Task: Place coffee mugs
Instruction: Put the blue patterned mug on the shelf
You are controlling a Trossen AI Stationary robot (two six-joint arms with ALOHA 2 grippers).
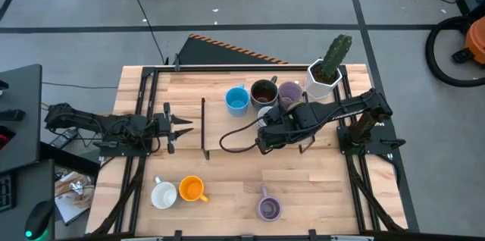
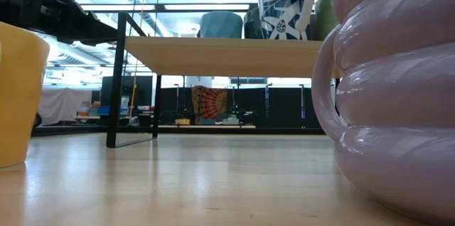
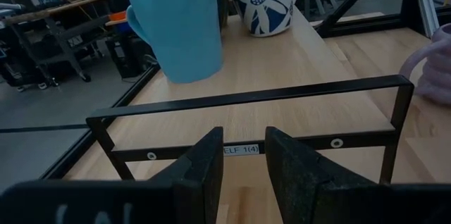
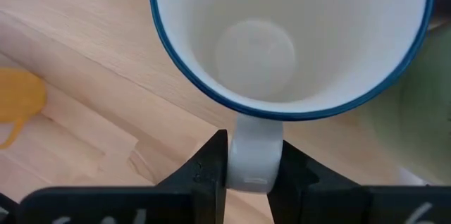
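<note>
On the raised wooden shelf (image 1: pixel 227 123) stand a blue mug (image 1: pixel 237 101), a dark brown mug (image 1: pixel 263 91) and a purple mug (image 1: pixel 290 93). My right gripper (image 1: pixel 265 129) is over the shelf, shut on a white mug with a blue rim and blue flower pattern (image 4: pixel 289 41), seen beside the blue mug in the left wrist view (image 3: pixel 261 2). A green mug (image 4: pixel 423 111) stands right beside it. A white mug (image 1: pixel 164 194), an orange mug (image 1: pixel 192 189) and another purple mug (image 1: pixel 269 208) stand on the table's near part. My left gripper (image 3: pixel 243 160) is open and empty, left of the shelf. My right gripper pinches the white mug's handle (image 4: pixel 254 150) between its two fingers, one on each flat side of the loop. The fingers come from the table's right, slanting down. The mug is upright with its mouth up; whether its base rests on the shelf cannot be told.
A white hexagonal pot with a cactus (image 1: pixel 326 74) stands at the shelf's far right corner. The shelf's black frame bar (image 3: pixel 246 97) runs across just ahead of my left gripper. Black rails run along both table sides.
</note>
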